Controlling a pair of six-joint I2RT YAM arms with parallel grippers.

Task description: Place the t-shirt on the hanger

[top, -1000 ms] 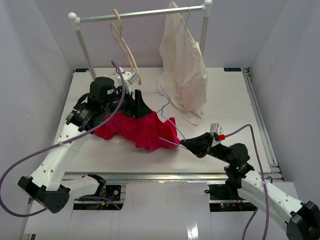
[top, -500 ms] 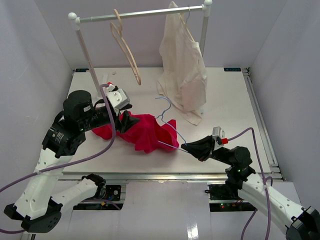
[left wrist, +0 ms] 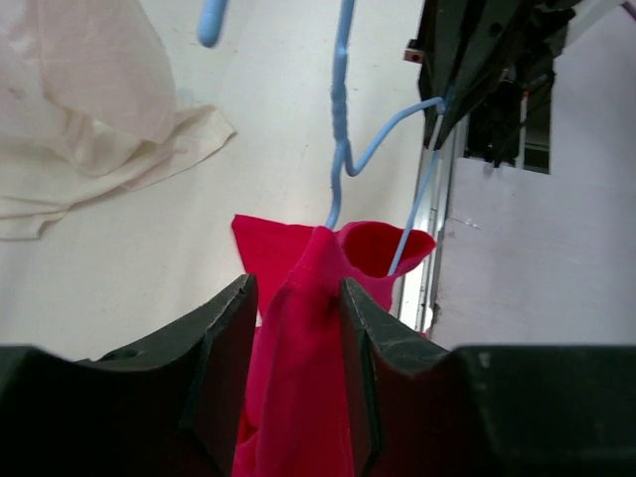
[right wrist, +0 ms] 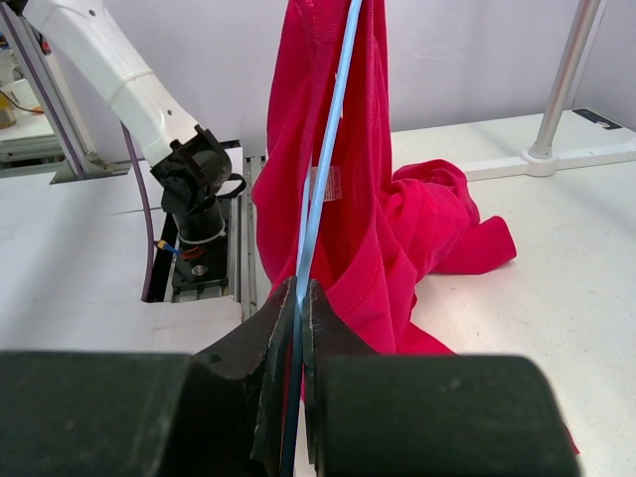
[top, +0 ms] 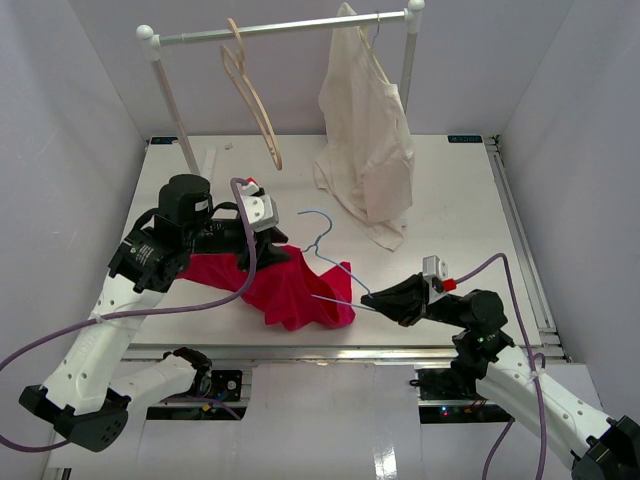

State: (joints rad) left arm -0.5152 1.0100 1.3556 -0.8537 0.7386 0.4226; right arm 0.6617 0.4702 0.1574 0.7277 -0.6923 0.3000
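Observation:
The crimson-red t-shirt (top: 290, 285) lies bunched on the white table, front centre. My left gripper (top: 268, 252) is closing on a fold of it (left wrist: 303, 348). The thin light-blue wire hanger (top: 330, 250) reaches into the shirt's right side, its hook pointing up and back. My right gripper (top: 375, 295) is shut on the hanger's wire (right wrist: 323, 179). The shirt drapes over the hanger (right wrist: 388, 199), and a small white label (right wrist: 326, 184) shows beside the wire. The hanger also shows in the left wrist view (left wrist: 343, 129).
A clothes rail (top: 280, 28) stands at the back of the table. A pale wooden hanger (top: 252, 95) hangs on its left part. A cream-white garment (top: 368, 130) hangs on its right part and trails onto the table (top: 450, 200).
My left gripper has swung toward the front. The shirt's bulk has shifted forward. My right gripper has barely moved.

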